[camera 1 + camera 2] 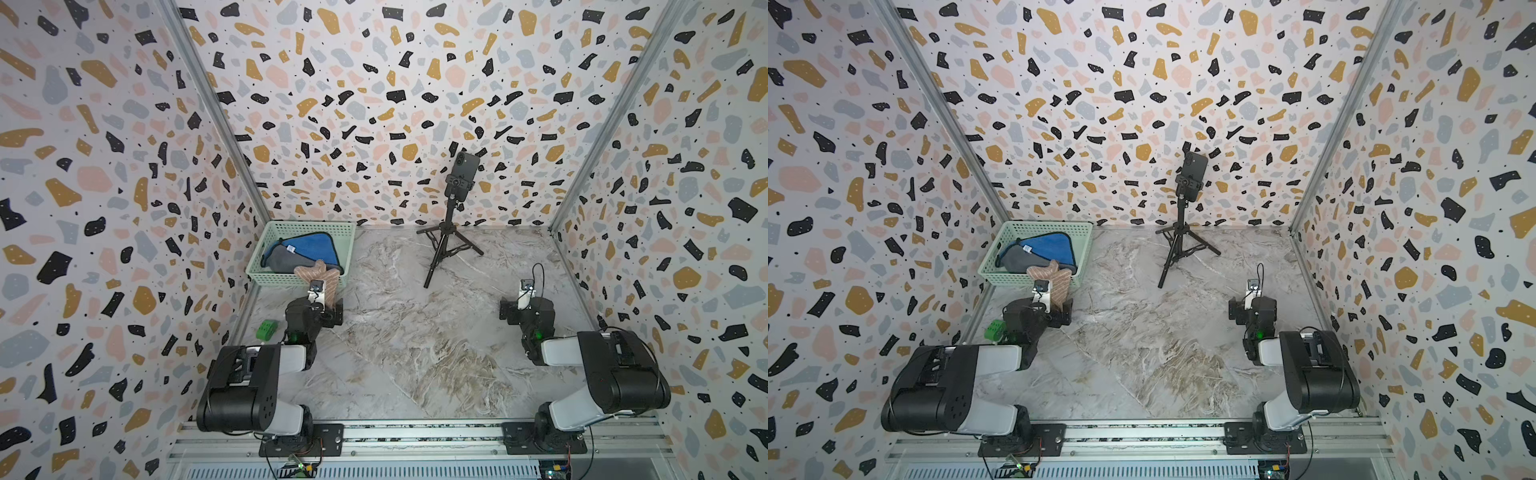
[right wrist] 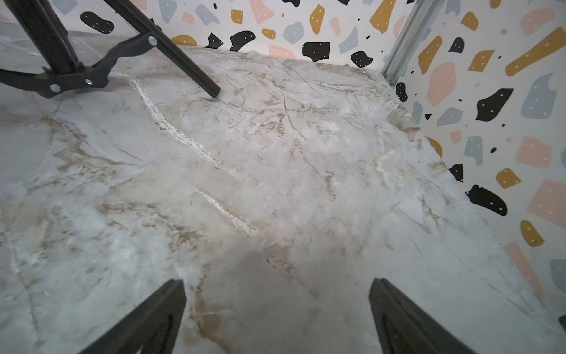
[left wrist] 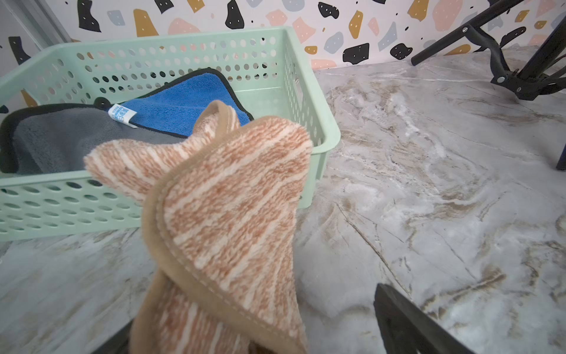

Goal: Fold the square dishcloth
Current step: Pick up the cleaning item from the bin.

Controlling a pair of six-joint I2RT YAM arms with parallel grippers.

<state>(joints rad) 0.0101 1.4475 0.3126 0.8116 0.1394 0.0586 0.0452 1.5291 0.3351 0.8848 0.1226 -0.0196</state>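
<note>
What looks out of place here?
The orange-and-white striped terry dishcloth hangs bunched over the front rim of the mint-green perforated plastic basket, by the open left gripper, not spread flat on the marble table.

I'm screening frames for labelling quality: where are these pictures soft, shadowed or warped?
Left wrist view: dishcloth near the lens, soft at its lower end; basket sharp. Right wrist view: fingertips blurred, faint shadow on the table between them. Both top views: even light, frame rails splayed by wide-angle distortion.
</note>
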